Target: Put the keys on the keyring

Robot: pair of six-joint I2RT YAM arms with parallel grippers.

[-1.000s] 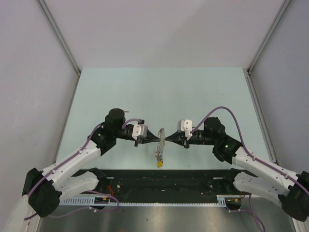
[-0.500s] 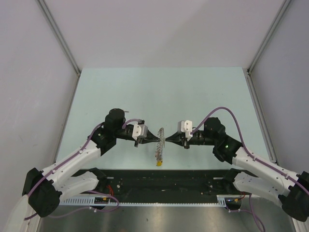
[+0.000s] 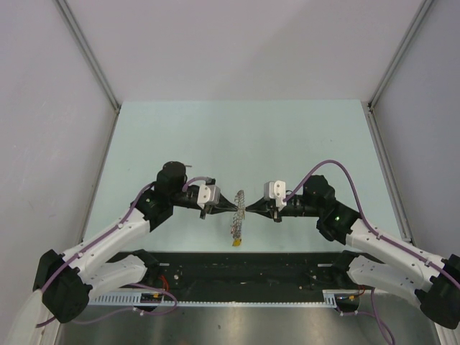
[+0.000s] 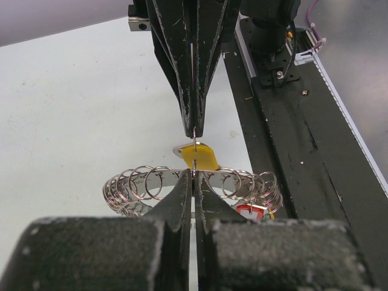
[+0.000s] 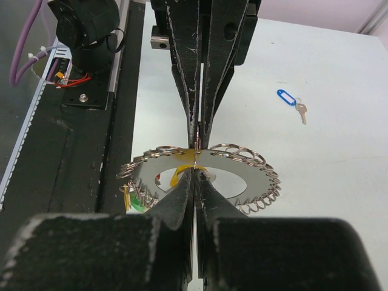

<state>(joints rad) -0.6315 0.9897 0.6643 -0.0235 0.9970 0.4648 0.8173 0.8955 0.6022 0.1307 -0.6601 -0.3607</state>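
Almost nothing has been shifted since the earlier frames. The right end effector [image 3: 250,208] has been nudged a trace toward the left end effector [image 3: 232,209], and the small tags [image 3: 236,244] dangling at the near end of the keyring [image 3: 238,201] have swung very slightly. Such stillness is read as a fine threading step held in place, not a carry.

Nearest the arm bases, those small tags hang from the keyring, which is held on edge off the worktop [image 3: 302,136] between the 2 end effectors. Both are clenched, tip to tip from opposite sides, on a thin wire loop [image 4: 194,136] at the keyring's rim. No gap is seen between either pair of fingers.

The yellow tag [image 4: 203,157] of 1 key hangs at the keyring's near end, well away from that pinch. Whether it has been fully threaded on cannot be told.

Farther out, the key with the blue tag [image 5: 285,96] lies flat on the worktop, well apart from the keyring and untouched. So 1 key is judged at least partly on and 1 not yet started. A slip of the pinched wire could undo the first.
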